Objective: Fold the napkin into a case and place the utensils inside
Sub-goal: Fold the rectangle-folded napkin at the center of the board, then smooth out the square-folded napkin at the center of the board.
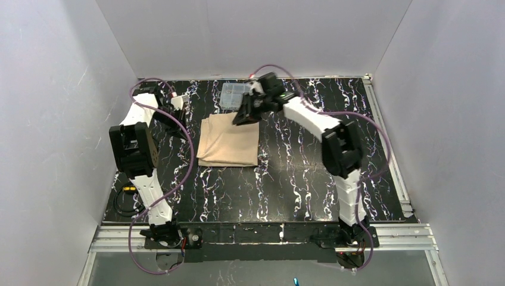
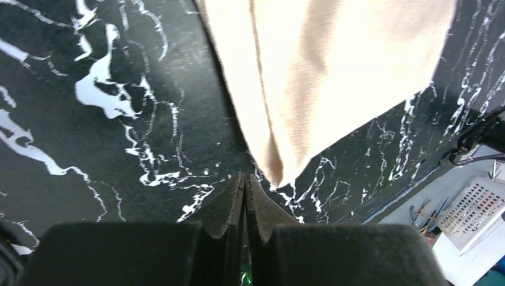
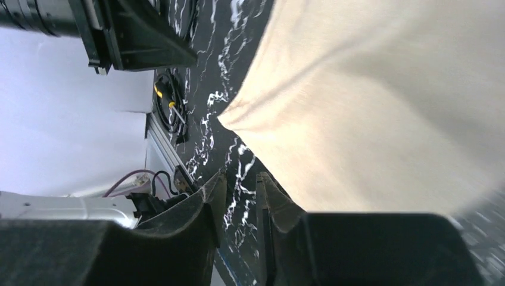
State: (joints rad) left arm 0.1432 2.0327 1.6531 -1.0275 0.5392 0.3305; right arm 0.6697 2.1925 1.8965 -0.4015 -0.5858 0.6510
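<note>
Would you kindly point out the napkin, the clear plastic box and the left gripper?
napkin (image 1: 228,141): top external view, middle of the folded cloth.
clear plastic box (image 1: 232,95): top external view, its uncovered left part.
left gripper (image 2: 245,179): left wrist view, where the tips of its shut jaws meet.

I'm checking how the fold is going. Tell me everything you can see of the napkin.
The napkin is a plain beige-tan cloth, soft-looking, folded into a roughly square layered pad. It lies flat on the black marbled table, close to the clear box. The open right tool and the shut left tool sit near its corners; neither grips it.
</note>
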